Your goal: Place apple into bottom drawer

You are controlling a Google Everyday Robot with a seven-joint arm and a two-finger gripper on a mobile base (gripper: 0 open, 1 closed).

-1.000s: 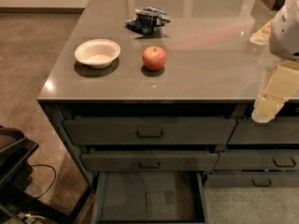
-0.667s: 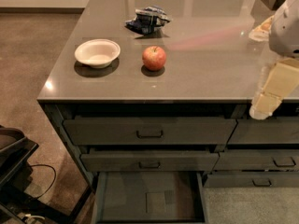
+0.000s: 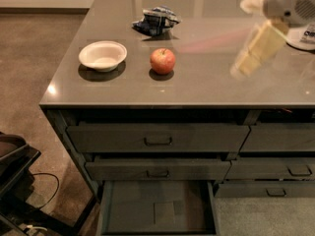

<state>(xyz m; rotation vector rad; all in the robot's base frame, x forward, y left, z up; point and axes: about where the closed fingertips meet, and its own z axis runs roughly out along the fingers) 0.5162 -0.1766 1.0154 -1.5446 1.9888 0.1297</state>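
Raised over the right side of the counter [image 3: 197, 85], my gripper [image 3: 257, 48] had moved since one second before. Then it hung lower, at the front right edge of the counter. Now it stood higher and more to the left, above the top and nearer to the apple [image 3: 162, 61]. It did not hold the apple, and it was open.

The apple itself had not moved. It sat on the counter just to the right of the white bowl [image 3: 102, 56], in front of a crumpled packet [image 3: 155, 20], and well apart from my gripper. The bottom drawer [image 3: 133, 208] was pulled out as before, below two closed drawers, with its flat floor and paler square patch in view.

I judged that the reach toward the apple had only started. The pick was not yet done, and because the drawer already stood open, no opening step remained.
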